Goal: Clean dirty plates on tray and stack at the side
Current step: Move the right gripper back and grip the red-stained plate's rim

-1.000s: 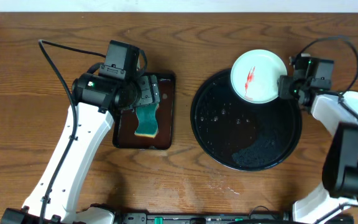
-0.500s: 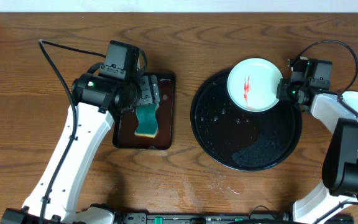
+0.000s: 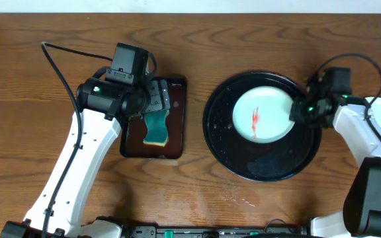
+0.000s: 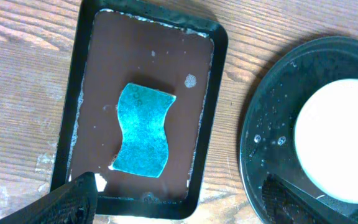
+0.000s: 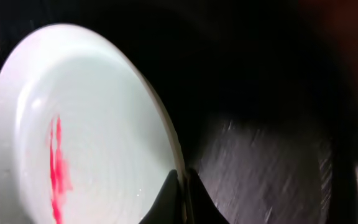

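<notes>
one red-smeared plate [image 3: 262,114] over the black tray [image 3: 243,162], right claw [image 3: 299,112] pinched tight on its right rim; left claw [image 3: 155,99] spread wide above the sponge [image 3: 156,129].

Teal sponge [image 4: 143,130] flat in brown rectangular tray [image 4: 104,74], maybe wet.

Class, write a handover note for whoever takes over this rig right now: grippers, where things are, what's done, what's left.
Left gripper: jaws open, empty, above the teal sponge in the dark-brown rectangular tray.
Right gripper: jaws shut on the rim of the white round plastic plate, over the large round black tray.
Done: no wiping visible; red smear on plate.
Left: wipe it, stack it on the wood tabletop.
</notes>
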`<move>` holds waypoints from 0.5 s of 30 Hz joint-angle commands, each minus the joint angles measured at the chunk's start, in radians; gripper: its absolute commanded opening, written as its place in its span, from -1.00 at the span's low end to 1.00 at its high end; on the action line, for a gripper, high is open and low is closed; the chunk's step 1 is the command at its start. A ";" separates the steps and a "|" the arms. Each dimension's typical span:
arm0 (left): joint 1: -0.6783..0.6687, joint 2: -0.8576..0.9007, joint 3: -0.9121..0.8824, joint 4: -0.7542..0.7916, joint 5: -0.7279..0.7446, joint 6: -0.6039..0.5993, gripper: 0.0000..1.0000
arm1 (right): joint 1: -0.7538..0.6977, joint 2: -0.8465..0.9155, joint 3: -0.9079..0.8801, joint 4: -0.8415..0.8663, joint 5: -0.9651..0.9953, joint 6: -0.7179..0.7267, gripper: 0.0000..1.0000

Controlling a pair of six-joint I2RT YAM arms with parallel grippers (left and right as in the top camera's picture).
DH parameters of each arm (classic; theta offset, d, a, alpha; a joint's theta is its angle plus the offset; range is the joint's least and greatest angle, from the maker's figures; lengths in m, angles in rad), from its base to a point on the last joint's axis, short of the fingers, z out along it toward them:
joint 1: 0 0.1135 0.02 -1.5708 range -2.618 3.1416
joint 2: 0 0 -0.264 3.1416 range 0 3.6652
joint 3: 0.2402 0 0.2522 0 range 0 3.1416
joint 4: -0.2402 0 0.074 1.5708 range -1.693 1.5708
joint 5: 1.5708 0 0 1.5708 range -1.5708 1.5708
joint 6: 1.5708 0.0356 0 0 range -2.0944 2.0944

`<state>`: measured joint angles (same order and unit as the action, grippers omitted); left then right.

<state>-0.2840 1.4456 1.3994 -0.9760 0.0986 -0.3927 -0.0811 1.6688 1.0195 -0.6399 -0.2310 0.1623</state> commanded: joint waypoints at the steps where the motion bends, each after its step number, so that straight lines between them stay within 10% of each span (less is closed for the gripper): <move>1: 0.004 -0.002 0.014 -0.003 -0.005 0.000 0.70 | 0.044 0.016 -0.006 -0.066 -0.008 0.036 -0.98; 8: 0.004 -0.002 0.014 -0.003 -0.005 0.000 0.70 | 0.096 0.020 -0.050 -0.051 0.206 0.030 -0.98; 15: 0.004 -0.002 0.014 -0.003 -0.004 -0.002 0.70 | 0.096 -0.009 -0.020 -0.031 -0.022 -0.145 -0.32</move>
<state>-0.2840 1.4456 1.3994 -0.9760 0.0986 -0.3927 0.0082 1.6802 0.9737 -0.6689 -0.1284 0.1062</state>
